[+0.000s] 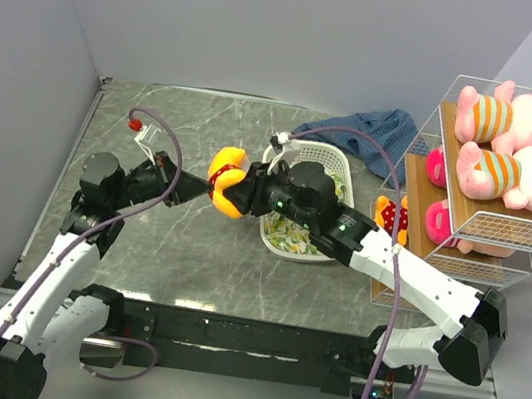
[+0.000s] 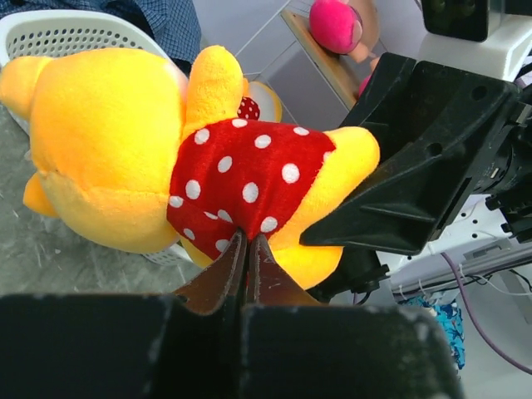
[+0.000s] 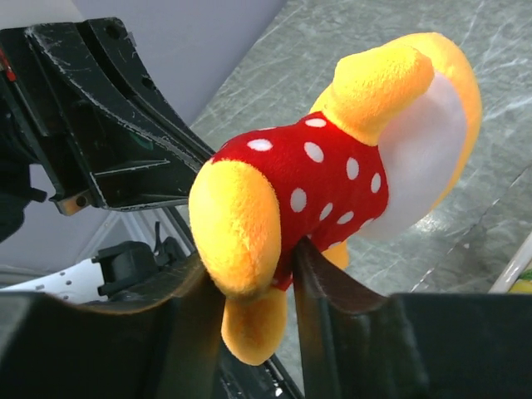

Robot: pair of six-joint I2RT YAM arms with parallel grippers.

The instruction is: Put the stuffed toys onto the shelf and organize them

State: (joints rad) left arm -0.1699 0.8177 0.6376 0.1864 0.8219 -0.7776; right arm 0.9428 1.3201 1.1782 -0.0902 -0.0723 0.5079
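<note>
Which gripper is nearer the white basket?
Right. The right gripper sits at the left rim of the basket, gripping the yellow bear; the left gripper pinches the bear from its far side, farther left.

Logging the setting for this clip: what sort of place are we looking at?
Probably a robot test cell, not a home: a marble-look table boxed in by plain grey walls, a left arm and right arm bolted at its edge, both holding a yellow bear, and a wire shelf of plush toys.

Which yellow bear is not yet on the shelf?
The bear held aloft left of the basket; the other bear sits on the shelf.
</note>
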